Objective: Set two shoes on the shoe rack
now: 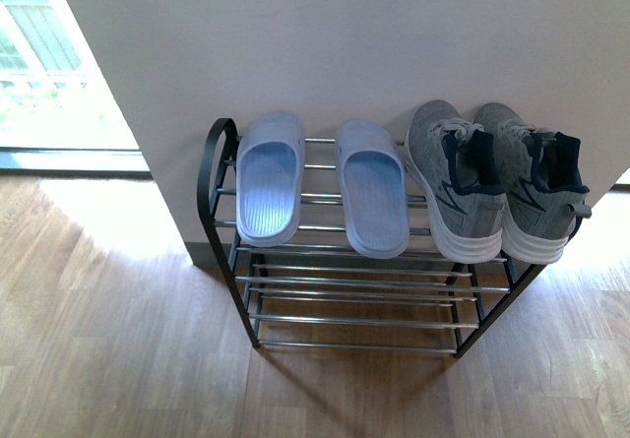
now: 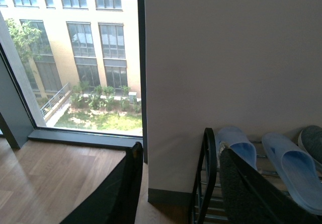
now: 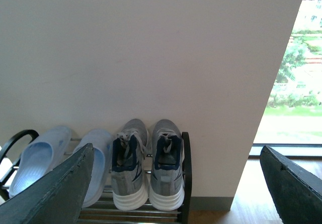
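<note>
Shoe rack (image 1: 224,177) stands on wood floor (image 1: 108,340), back against white wall (image 1: 325,34); black side frames, silver rods, several tiers. All four shoes sit on rack's top tier, toes toward wall, heels toward camera. From rack's left frame going right: left slide (image 1: 269,179), light blue, just beside the curved frame; right slide (image 1: 372,187), apart from the first by a narrow gap, heel overhanging front rod slightly; left sneaker (image 1: 451,182), grey knit w/ white sole and navy collar, close beside the slide; right sneaker (image 1: 532,182), side by side w/ its mate and at rack's right end, heel past the frame. Lower tiers of rack carry nothing visible. Window (image 1: 39,54) lies left of rack, beyond wall edge. No arm in front view. Left tool (image 2: 173,194): two dark fingers (image 2: 118,189) half open w/ nothing between, held off rack's left frame and clear of it; left wrist view shows both slides and part of a sneaker on top tier. Right tool (image 3: 176,183): fingers (image 3: 60,189) spread wide, unladen, hovering in front of rack; sneakers visible between them, untouched.
</note>
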`<state>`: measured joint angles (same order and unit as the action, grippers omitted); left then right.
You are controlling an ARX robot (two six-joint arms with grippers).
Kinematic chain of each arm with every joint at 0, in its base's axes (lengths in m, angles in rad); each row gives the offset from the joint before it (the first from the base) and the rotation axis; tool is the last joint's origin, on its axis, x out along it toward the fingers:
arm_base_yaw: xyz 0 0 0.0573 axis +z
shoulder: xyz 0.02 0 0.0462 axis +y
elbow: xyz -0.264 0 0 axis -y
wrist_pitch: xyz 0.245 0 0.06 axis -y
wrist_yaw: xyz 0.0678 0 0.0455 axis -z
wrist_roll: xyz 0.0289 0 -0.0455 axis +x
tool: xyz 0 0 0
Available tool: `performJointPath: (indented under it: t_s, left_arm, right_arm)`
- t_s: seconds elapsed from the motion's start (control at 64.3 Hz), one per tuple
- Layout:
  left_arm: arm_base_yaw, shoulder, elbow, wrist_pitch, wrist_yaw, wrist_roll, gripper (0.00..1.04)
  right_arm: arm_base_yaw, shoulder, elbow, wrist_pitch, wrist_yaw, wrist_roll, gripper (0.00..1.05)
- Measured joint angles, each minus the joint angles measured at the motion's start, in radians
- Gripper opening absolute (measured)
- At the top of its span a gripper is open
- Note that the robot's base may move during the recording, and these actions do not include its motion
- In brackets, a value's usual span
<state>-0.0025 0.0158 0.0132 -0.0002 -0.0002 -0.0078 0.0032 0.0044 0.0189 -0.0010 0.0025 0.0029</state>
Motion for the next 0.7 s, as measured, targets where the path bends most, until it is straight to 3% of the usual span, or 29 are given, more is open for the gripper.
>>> performJointPath:
  t_s: [0.202,0.7]
  left_arm:
    - [0.0,0.0,0.0,0.0,0.0,0.0,0.97]
    - [0.0,0.0,0.0,0.0,0.0,0.002,0.95]
  right_arm:
    - [0.0,0.0,0.0,0.0,0.0,0.0,0.96]
    - [0.0,0.0,0.0,0.0,0.0,0.0,0.96]
